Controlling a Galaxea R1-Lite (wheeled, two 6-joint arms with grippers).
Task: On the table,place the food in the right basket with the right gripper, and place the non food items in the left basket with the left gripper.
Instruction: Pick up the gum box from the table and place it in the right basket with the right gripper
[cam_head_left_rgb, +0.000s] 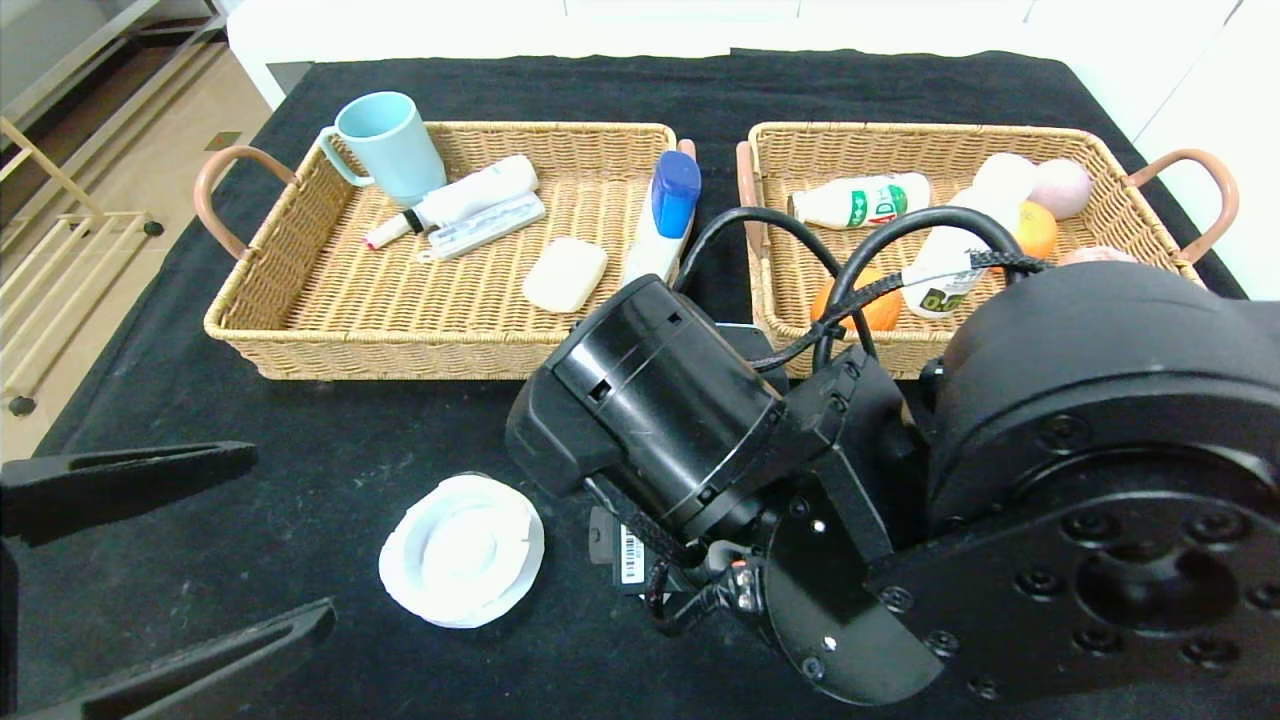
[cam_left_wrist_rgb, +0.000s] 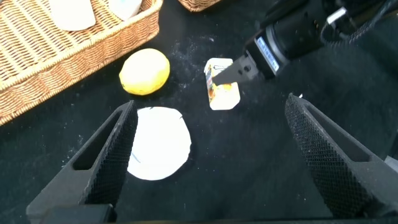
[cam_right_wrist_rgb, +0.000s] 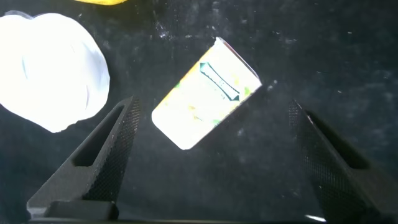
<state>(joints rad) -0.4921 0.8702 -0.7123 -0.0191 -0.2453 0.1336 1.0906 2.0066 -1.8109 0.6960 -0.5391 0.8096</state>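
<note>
Right wrist view shows the right gripper (cam_right_wrist_rgb: 208, 162) spread wide, straddling the small carton (cam_right_wrist_rgb: 205, 93) without touching it.

Head view looks forward and down over black table (cam_head_left_rgb: 380, 420), both baskets far side. Left wrist view looks from low, oblique, farther back. Right wrist view looks straight down, close. All three share white lid (cam_head_left_rgb: 462, 550) (cam_left_wrist_rgb: 159, 142) (cam_right_wrist_rgb: 50, 71); wrist views share small carton (cam_left_wrist_rgb: 222, 87) (cam_right_wrist_rgb: 205, 93).

black cloth-covered table (cam_head_left_rgb: 400, 420) | white wall or panel (cam_head_left_rgb: 900, 25) behind | beige tiled floor (cam_head_left_rgb: 130, 150) at left | pale metal rack frame (cam_head_left_rgb: 60, 250) on floor
</note>
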